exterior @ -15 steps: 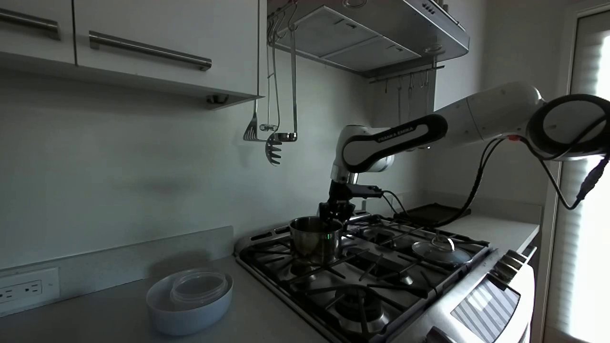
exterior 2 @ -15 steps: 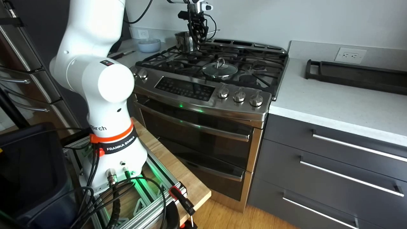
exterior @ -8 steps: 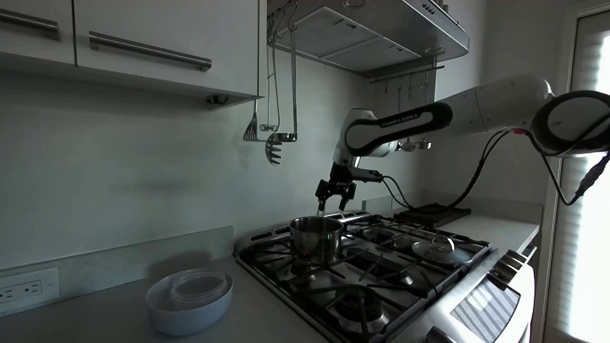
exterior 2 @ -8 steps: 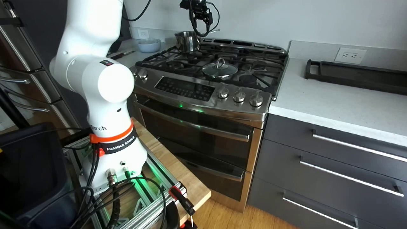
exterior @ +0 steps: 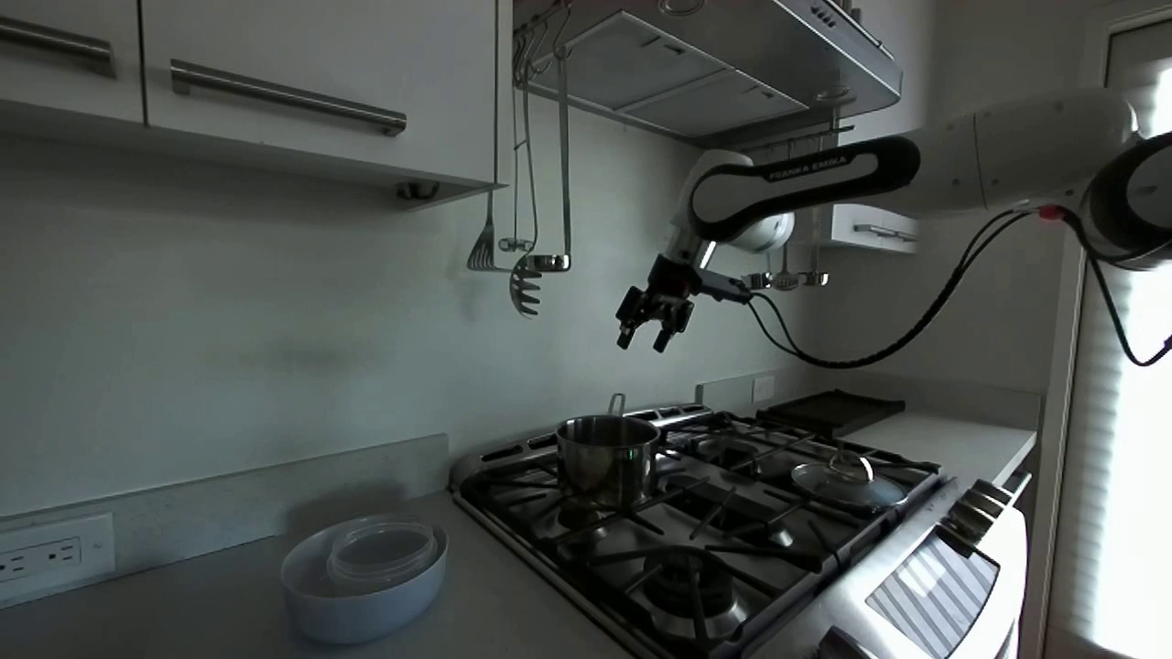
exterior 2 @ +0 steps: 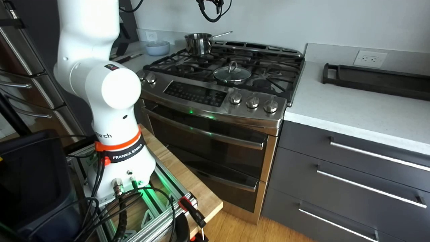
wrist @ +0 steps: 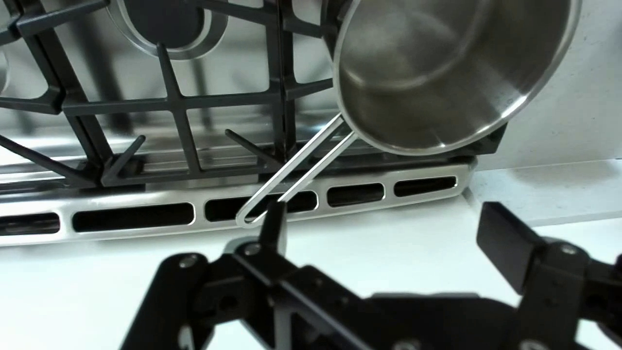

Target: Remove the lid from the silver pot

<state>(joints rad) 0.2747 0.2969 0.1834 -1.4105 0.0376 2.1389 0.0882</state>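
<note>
The end effector [wrist: 384,238] is released: its 2 fingers [wrist: 508,248] stand wide apart with nothing held between them. It hangs in the air over the rear of the stove [exterior 2: 248,117], well above everything there; in the wrist view the tip of the handle [wrist: 290,166] of the pot [exterior: 606,469] merely lines up behind a finger. The pot sits upright on the grates [wrist: 176,102] close to the back wall [exterior: 275,366], uncovered, and as much of its inside as shows is bare metal. The lid [exterior 2: 232,73], a shallow glass disc, lies right way up on the grates nearer the front, well apart from the pot in both exterior views.

So the removal looks done. By my reading 0 steps are left, beyond perhaps parking the end effector; no grasp seems called for.

The stove has a steel front. On the bench [exterior 2: 352,101] to either side of it stand a black tray [exterior 2: 376,78] and, at the pot's end, a bowl [exterior: 357,613] with a clear dish [exterior: 380,554] inside. Dark drawers [exterior 2: 349,168] run under the bench, over a wood floor [exterior 2: 231,228]. Utensils [exterior: 550,264] hang at both sides of the hood [exterior: 705,73], near a pale cupboard [exterior: 320,55]. The room is fairly dim; daylight seems to enter by a bright door or window [exterior: 1144,513].
</note>
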